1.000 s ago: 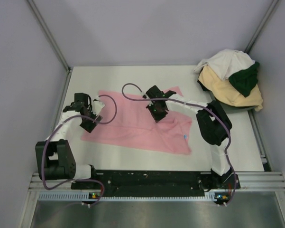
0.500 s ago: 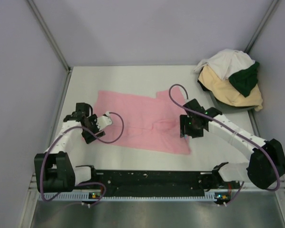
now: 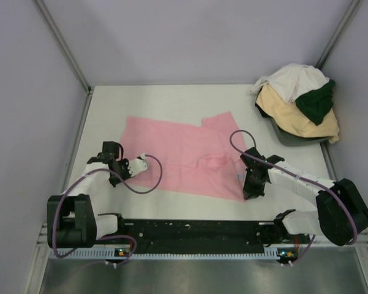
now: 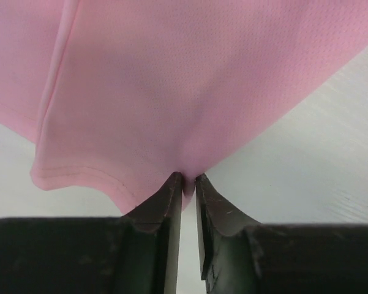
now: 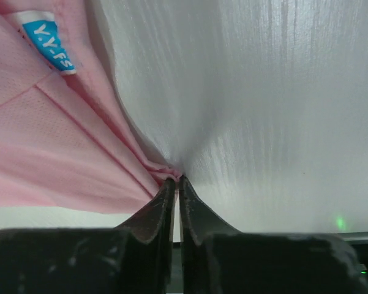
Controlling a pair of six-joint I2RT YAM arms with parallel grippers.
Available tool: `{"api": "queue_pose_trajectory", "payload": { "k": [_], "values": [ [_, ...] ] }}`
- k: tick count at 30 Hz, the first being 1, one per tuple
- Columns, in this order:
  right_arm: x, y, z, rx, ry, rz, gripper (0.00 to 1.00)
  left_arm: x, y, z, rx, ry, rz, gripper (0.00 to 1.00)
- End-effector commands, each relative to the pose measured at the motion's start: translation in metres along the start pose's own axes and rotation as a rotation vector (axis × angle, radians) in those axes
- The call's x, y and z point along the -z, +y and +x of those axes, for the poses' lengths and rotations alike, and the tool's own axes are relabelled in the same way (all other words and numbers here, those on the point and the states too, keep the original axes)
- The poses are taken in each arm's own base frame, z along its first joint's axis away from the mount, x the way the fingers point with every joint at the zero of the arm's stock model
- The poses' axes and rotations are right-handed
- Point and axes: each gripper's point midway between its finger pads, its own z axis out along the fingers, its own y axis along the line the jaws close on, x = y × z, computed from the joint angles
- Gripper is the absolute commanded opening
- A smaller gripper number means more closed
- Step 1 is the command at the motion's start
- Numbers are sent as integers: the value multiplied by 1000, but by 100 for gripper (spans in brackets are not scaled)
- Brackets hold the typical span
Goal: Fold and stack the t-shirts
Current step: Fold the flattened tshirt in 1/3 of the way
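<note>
Pink shirt [image 3: 177, 153] pinched at both near corners.
Left gripper [image 4: 185, 181] and right gripper [image 5: 175, 180] each clamp tight on its edge.

The white table [image 3: 171, 101] carries a light pink t-shirt [image 3: 177, 156], spread nearly flat across its middle. There is a small pucker right of centre and a blue label [image 5: 49, 38] by the near right hem. At the far right corner sits a dark grey container [image 3: 291, 136], mostly hidden under a heap: a white t-shirt [image 3: 294, 79], a pale tan t-shirt [image 3: 288, 113] and a dark green t-shirt [image 3: 315, 101].
</note>
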Motion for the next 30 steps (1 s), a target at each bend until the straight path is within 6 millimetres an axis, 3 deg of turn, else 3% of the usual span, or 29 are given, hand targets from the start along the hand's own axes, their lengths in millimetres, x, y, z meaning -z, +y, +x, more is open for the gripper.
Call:
{"api": "queue_pose_trajectory", "payload": {
  "k": [1,2,3,8,12,15,16,18,19,20,22,24,27,30],
  "values": [
    [-2,15,-15,-56,-57,-103,0,2,-16,-9,21,-60,42,10],
    [-1,12,-17,-65,-66,-105,0,2,-21,-8,30,-56,53,0],
    [-1,8,-18,-77,-69,-104,0,1,-23,-6,41,-49,54,0],
    [2,-16,-27,-209,-126,-117,0,12,-51,4,83,-5,149,0],
    [7,-28,-33,-292,-164,-149,0,27,-85,-7,53,2,278,0],
    [9,-33,-35,-328,-175,-159,0,30,-89,-10,53,5,282,1],
    [9,-34,-35,-328,-178,-158,0,31,-87,-10,62,11,274,10],
    [13,-37,-38,-327,-192,-144,0,31,-81,-5,86,50,246,42],
    [17,-37,-41,-320,-199,-140,5,32,-74,-3,96,74,217,51],
    [21,-40,-48,-316,-230,-122,20,34,-62,0,115,111,170,57],
    [33,-41,-63,-304,-283,-107,44,43,-37,5,161,183,80,61],
    [51,-37,-90,-283,-372,-105,54,57,-13,-6,201,180,31,64],
    [93,-9,-149,-173,-554,-202,60,78,19,-52,301,-3,28,70],
    [125,25,-203,-41,-667,-280,64,96,67,-93,424,-177,-22,71]
  ]
}}
